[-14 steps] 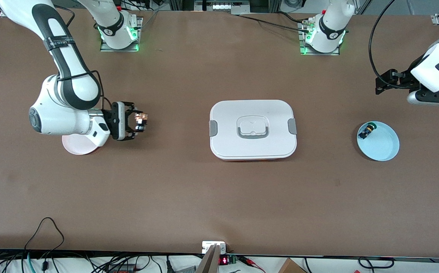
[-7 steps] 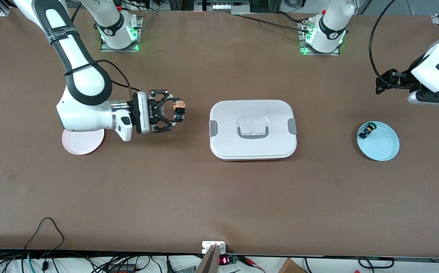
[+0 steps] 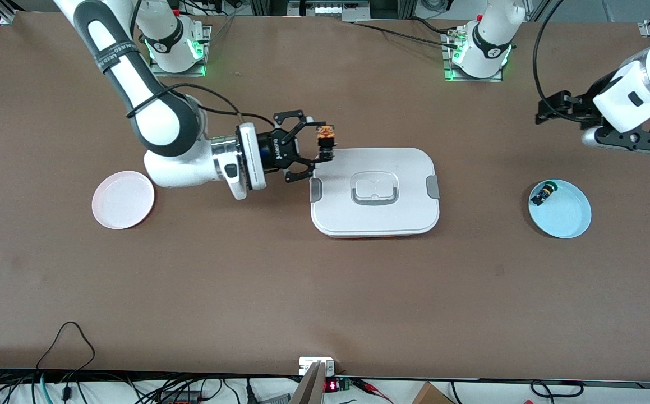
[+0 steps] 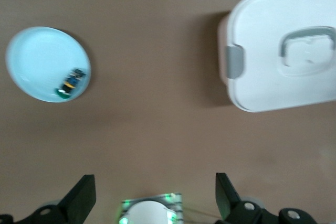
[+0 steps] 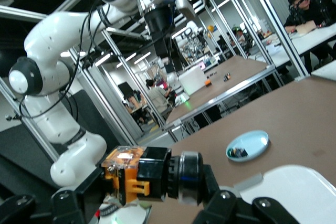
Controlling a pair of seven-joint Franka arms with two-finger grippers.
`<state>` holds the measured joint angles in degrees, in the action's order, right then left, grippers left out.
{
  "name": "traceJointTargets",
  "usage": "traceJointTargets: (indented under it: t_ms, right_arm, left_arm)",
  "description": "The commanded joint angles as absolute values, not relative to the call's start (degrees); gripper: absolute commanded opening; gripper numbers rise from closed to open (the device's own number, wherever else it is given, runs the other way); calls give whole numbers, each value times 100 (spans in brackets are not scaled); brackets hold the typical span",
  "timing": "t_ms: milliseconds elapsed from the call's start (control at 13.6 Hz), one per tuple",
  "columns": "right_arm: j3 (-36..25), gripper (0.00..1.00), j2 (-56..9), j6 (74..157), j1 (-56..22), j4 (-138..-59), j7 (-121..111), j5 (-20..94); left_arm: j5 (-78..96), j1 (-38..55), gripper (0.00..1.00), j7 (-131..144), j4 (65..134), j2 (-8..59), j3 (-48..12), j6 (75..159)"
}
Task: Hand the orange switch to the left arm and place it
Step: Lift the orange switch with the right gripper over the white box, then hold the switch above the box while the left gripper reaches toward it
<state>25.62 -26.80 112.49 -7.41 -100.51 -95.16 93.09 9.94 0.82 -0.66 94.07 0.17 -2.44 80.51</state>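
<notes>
I note the right gripper (image 3: 320, 151) has carried the orange switch (image 3: 325, 136) from beside the pink plate (image 3: 122, 200) to the box (image 3: 374, 191) edge — still clenched on it. The left gripper (image 3: 549, 108), fingers spread, has edged inward — handover pending.

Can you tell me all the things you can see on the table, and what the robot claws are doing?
orange switch: one, black with orange, held in the air over the box's corner.
box: one, white with grey clips, middle of the table.
pink plate: one, toward the right arm's end.
blue plate: one, toward the left arm's end.
small switch: one, dark, in the blue plate.
right claw: black, shut on the orange switch.
left claw: black, open, above the table.
</notes>
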Motion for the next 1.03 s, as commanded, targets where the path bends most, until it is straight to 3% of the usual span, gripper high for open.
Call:
traceJointTargets:
  t_ms: [0,514,954]
  right_arm:
    - [2575,0,-2777,11801,-1298,-9678,-9720,10165]
    - [2575,0,-3234,14131,-2609,-8273,-9905,10644]
    - [2575,0,-3357,14291,-2716,-8042,-9870,10644]
  left_arm:
    - [1982,-43,100,-114,9343,97,-194,7770]
    - [5243,-457,100,-79,9597,642,-167,7444]
    - [7283,-554,100,-61,10554,598,-219,8189]
